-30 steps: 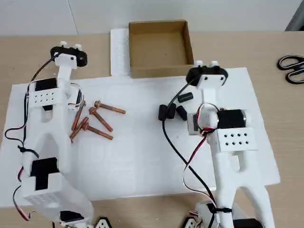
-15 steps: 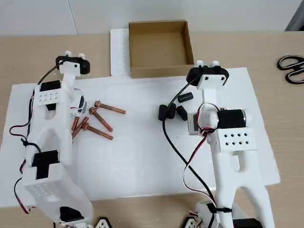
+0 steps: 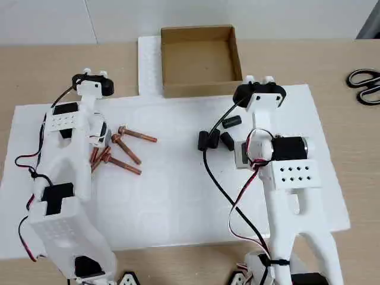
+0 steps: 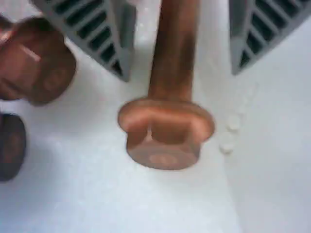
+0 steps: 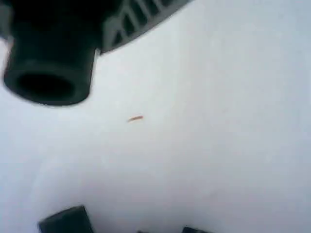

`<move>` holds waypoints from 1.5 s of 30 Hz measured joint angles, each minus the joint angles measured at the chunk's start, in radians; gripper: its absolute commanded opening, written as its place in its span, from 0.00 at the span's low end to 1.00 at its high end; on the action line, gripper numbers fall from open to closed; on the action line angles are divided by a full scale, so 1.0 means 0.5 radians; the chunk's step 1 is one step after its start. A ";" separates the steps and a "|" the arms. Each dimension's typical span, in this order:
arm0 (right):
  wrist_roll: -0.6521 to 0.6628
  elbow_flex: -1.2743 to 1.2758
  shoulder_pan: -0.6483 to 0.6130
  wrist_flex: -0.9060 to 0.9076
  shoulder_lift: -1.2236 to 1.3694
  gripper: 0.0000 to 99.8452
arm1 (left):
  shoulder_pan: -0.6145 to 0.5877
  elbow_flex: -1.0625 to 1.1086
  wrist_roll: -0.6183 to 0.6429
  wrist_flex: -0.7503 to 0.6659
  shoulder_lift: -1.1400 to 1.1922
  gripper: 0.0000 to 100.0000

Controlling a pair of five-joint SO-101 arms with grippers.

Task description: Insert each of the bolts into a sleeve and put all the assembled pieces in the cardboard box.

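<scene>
Nothing assembled yet — the brown cardboard box (image 3: 236, 53) is empty. Left fingers (image 4: 92, 29) stand apart astride a copper flanged bolt (image 4: 167, 126); right fingers (image 5: 141, 12) seem clamped on a black cylindrical sleeve (image 5: 48, 68).

My left arm (image 3: 70, 139) has swung nearer and slightly right, dropping over the bolts (image 3: 122, 151); my left jaws now stand open astride one bolt (image 4: 167, 131).
</scene>
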 measured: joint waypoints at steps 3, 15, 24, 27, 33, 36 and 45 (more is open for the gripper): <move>0.000 -0.009 0.000 0.000 0.000 0.00 | 0.021 -0.015 -0.003 -0.003 0.012 0.13; 0.000 -0.034 0.000 0.000 0.000 0.00 | 0.037 -0.141 -0.003 -0.006 0.040 0.13; 0.000 -0.034 0.000 0.000 0.000 0.00 | 0.043 -0.141 -0.003 -0.006 0.046 0.13; 0.000 -0.034 0.000 0.000 0.000 0.00 | 0.043 -0.141 -0.003 -0.015 0.046 0.13; 0.000 -0.034 0.000 0.000 0.000 0.00 | 0.049 -0.141 -0.003 -0.025 0.046 0.09; 0.000 -0.034 0.000 0.000 0.000 0.00 | 0.074 -0.141 -0.003 -0.025 0.046 0.06; 0.000 -0.034 0.000 0.000 0.000 0.00 | 0.086 -0.144 0.006 -0.028 0.068 0.03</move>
